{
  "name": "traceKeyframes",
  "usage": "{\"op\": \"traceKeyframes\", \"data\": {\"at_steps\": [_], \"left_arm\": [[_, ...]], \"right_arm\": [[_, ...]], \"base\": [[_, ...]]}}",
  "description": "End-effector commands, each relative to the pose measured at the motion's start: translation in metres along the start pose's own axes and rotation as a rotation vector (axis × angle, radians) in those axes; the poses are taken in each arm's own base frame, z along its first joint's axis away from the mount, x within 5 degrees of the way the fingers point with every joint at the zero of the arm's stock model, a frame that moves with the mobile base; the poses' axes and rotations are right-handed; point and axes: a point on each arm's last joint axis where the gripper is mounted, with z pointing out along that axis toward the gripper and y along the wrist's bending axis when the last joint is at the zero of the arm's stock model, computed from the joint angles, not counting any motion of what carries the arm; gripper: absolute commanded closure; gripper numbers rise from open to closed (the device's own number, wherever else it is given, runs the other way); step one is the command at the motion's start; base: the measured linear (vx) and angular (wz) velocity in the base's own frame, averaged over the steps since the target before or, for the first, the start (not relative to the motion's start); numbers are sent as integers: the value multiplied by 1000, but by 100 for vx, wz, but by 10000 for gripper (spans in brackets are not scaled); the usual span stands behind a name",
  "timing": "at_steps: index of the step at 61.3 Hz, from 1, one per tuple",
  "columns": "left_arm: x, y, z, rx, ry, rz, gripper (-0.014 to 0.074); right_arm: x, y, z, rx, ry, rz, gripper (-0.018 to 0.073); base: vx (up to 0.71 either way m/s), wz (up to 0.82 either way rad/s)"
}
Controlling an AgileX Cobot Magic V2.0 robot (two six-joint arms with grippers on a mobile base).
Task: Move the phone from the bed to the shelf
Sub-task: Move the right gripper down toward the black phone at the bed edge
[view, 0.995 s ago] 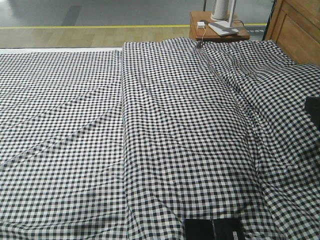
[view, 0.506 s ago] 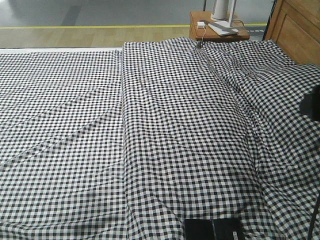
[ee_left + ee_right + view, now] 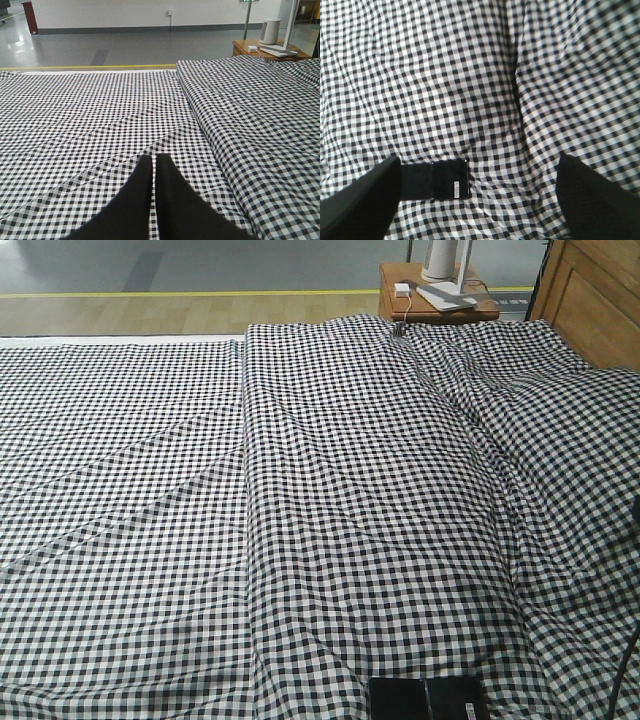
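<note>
Near the bed's (image 3: 300, 490) front edge the phone (image 3: 434, 180) lies flat. The right gripper (image 3: 480, 161) hangs above it, fingers spread wide, presumably to straddle it, though off-centre. The left gripper (image 3: 154, 167), fingers pressed together, idles unneeded.

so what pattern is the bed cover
Small black-and-white gingham check, all across the bed; it shows best in the exterior front-facing view.

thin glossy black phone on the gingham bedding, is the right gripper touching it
Cannot tell. In the right wrist view, one dark finger of the open right gripper overlaps the thin black phone's end; contact or a gap is not visible.
</note>
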Motion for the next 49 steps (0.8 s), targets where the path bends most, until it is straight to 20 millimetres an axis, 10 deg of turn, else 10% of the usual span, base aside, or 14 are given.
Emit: {"op": "traceKeyframes", "data": {"at_steps": [1,49], "left_arm": [[-5,0,0,-2,-71,-12,596],[-5,0,0,-2,-71,-12,596]], "right_arm": [[-11,-6,3,-19,-48,-25,-27],[42,-54,180,-377,251,-60,-27]], "base": [[0,0],[0,0]]}}
